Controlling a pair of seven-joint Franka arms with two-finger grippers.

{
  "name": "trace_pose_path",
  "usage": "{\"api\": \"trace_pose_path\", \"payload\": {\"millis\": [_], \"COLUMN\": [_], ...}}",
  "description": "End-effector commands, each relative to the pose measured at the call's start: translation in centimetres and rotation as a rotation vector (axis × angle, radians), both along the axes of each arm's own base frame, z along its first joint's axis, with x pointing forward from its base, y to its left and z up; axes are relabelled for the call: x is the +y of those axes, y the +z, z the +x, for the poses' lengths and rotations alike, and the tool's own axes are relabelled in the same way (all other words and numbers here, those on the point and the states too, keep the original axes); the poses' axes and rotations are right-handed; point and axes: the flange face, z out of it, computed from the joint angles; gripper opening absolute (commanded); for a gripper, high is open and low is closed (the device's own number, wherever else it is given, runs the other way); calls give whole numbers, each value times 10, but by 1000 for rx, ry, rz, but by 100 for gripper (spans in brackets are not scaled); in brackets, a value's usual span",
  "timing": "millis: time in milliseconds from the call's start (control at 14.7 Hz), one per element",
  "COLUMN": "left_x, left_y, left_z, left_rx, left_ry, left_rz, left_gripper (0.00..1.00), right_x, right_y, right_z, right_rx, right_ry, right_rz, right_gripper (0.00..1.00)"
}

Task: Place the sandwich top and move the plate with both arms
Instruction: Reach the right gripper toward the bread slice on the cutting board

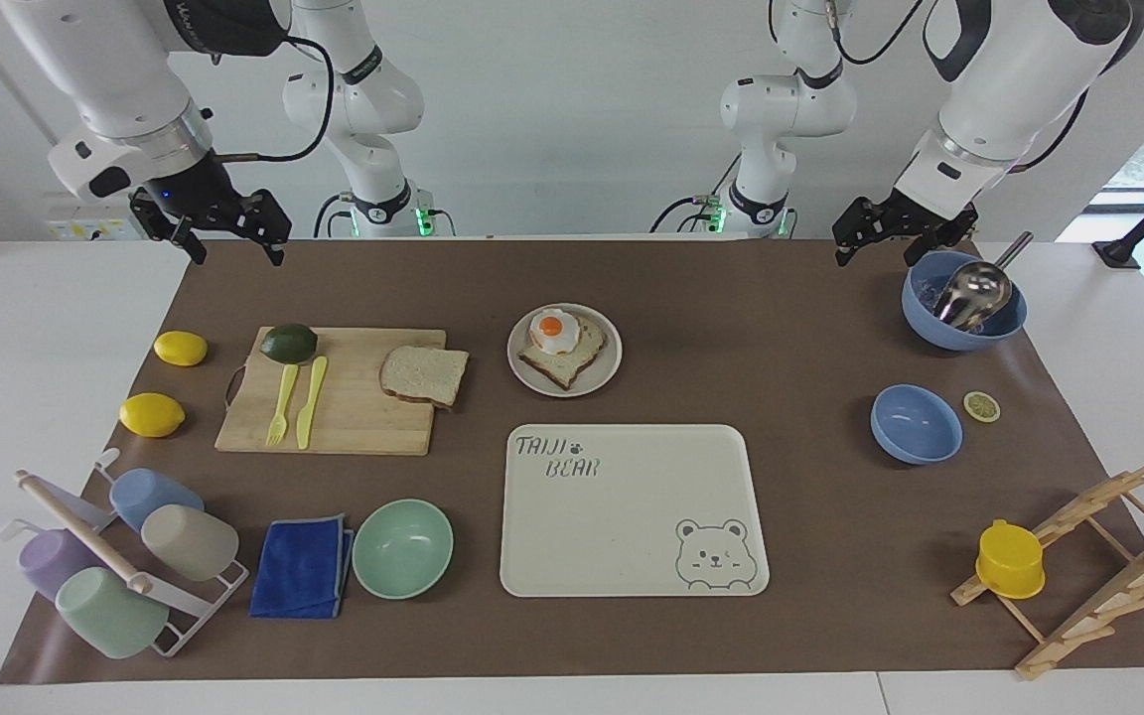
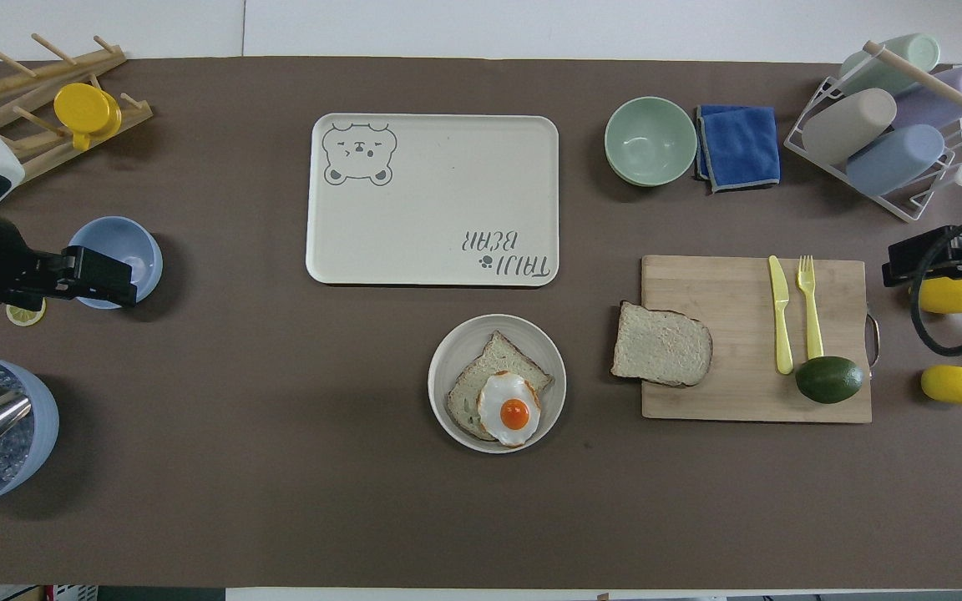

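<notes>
The sandwich top [image 1: 423,374] [image 2: 662,344], a plain bread slice, lies flat half on the wooden cutting board [image 1: 354,417], over the edge that faces the plate. The round beige plate [image 1: 615,353] [image 2: 549,411] sits mid-table and holds a bread slice with a fried egg [image 1: 553,331] [image 2: 508,407]. My right gripper [image 1: 237,250] [image 2: 894,269] hangs open and empty, high over the right arm's end of the mat. Open and empty too, my left gripper [image 1: 880,248] [image 2: 129,280] is up over the left arm's end, by the small empty blue bowl.
The cream bear tray [image 1: 632,516] [image 2: 431,200] lies just farther out than the plate. Beside it are a mint bowl [image 1: 402,548], a blue cloth [image 1: 302,566] and a cup rack [image 1: 125,556]. Board carries knife, fork, avocado [image 1: 289,343]. Two lemons [image 1: 180,348], a second blue bowl [image 1: 916,424], a wooden rack [image 1: 1088,566].
</notes>
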Motion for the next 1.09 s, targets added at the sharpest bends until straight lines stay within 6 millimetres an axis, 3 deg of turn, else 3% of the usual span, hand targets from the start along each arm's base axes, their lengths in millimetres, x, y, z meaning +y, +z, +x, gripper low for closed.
{"api": "trace_pose_path", "payload": {"millis": [0, 341, 545, 614, 818, 1023], "left_x": [2, 3, 2, 2, 2, 2], "left_y": [3, 3, 3, 3, 3, 3], "left_z": [-6, -6, -6, -6, -6, -6], "left_rx": [-7, -7, -7, -7, -7, -7], "left_ry": [-8, -6, -8, -8, -8, -8], "left_rz": [-3, -3, -3, -3, -3, -3], "left_gripper": [100, 100, 100, 100, 100, 100], "right_x": [-3, 3, 21, 53, 117, 187], "right_y": [2, 1, -4, -9, -40, -98], "right_z": [3, -1, -2, 2, 3, 22], "right_rx": [-13, -4, 3, -29, -6, -9], "right_ry": [10, 23, 65, 119, 166, 115], "right_rz": [7, 9, 11, -5, -87, -197], "right_gripper": [100, 100, 100, 100, 100, 100]}}
